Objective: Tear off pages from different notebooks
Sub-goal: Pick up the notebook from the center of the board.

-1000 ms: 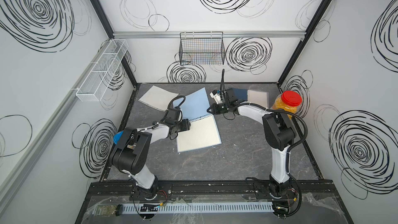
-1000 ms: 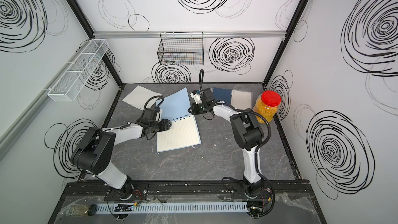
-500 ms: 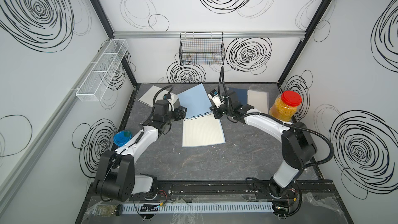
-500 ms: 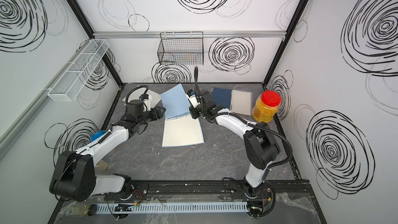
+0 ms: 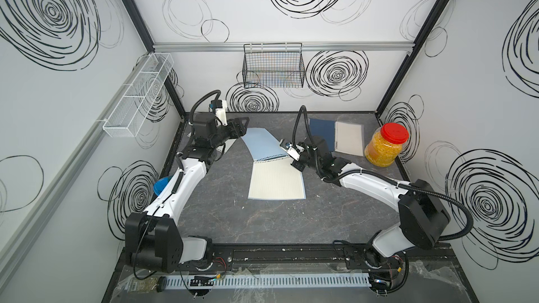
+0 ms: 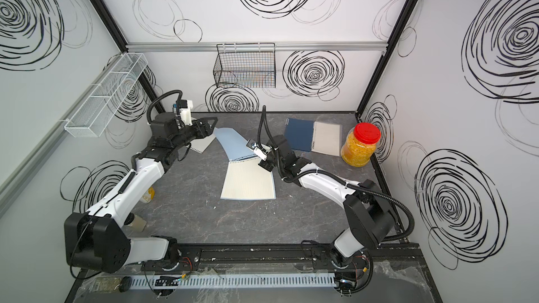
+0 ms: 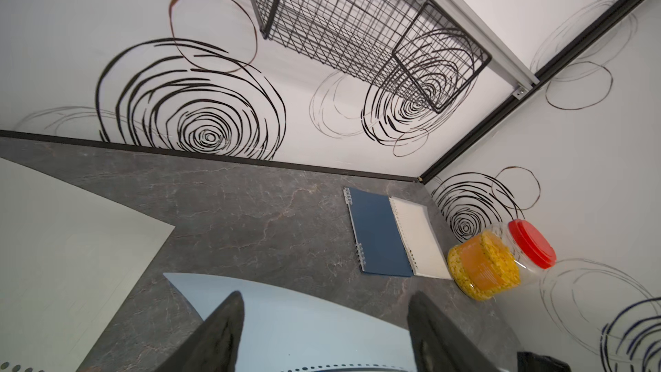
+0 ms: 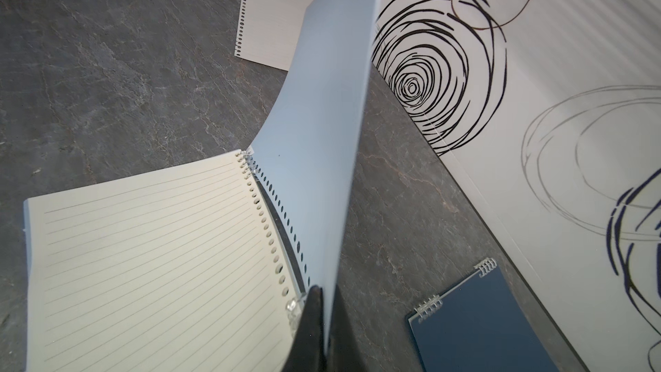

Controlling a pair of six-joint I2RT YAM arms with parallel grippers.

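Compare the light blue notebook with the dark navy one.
The light blue notebook lies open mid-table, lined page showing; the dark navy notebook is closed near the back wall. The right gripper pinches the light blue notebook's raised cover; the dark navy notebook is untouched. Both are spiral-bound.

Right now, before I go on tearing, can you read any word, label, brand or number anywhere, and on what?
No text is readable.
orange label on the jar: print too blurred to read.
light blue cover, navy notebook, frosted notebook: no print shows.
open page: ruled lines only.
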